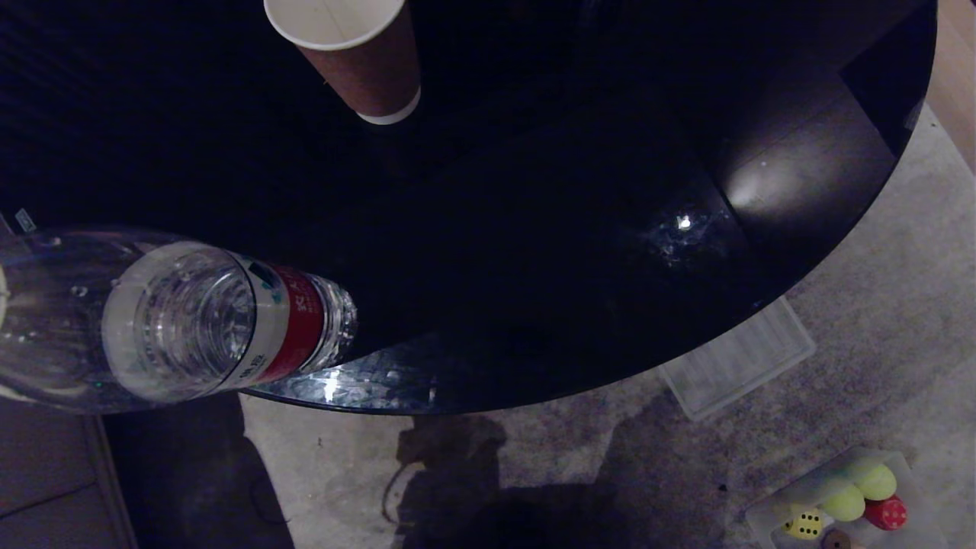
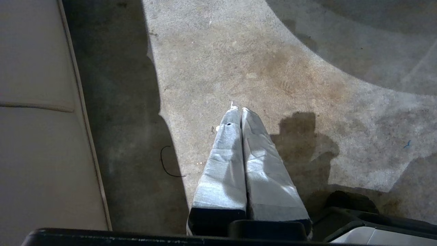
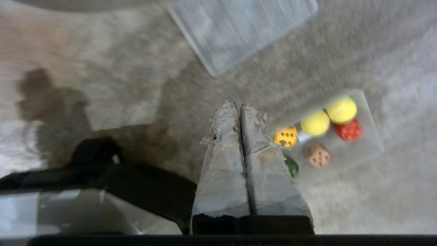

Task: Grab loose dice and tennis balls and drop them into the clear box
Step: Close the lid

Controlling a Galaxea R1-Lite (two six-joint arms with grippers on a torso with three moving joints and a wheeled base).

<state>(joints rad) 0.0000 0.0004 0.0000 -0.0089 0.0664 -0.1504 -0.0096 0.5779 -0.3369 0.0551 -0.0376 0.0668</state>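
a clear water bottle (image 1: 191, 320) with a red label is seen standing upright at the left of the head view, close to the near rim of the round black table (image 1: 534, 229). farther back on the table a brown paper cup (image 1: 358, 57) is seen upright, well apart from the bottle. the table's curved edge sweeps from the near left up to the far right, and open grey carpet (image 1: 877, 320) is left beyond it on the near side and the right.

the left gripper (image 2: 238, 109) is seen over bare carpet with its wrapped fingers pressed together and nothing between them; a pale cushioned edge (image 2: 34, 136) lies off to one side, with a dark strip of shadow between.

a flat ribbed translucent lid (image 1: 736, 358) is seen on the carpet, partly tucked under the table rim. at the near right the clear box (image 1: 903, 461) lies on the carpet, its long axis running diagonally from near left to far right, well apart from the lid. inside it two tennis balls (image 1: 858, 492) touch, with a red die (image 1: 886, 513) just beside them and a yellow die (image 1: 804, 524) nearer the left end.

the right gripper (image 3: 238, 104) is seen above carpet just beside the box's end, fingers closed flat against each other and empty. a tan die (image 3: 316, 154) and a dark green die (image 3: 292, 166), partly hidden by one finger, are also shown in the box.
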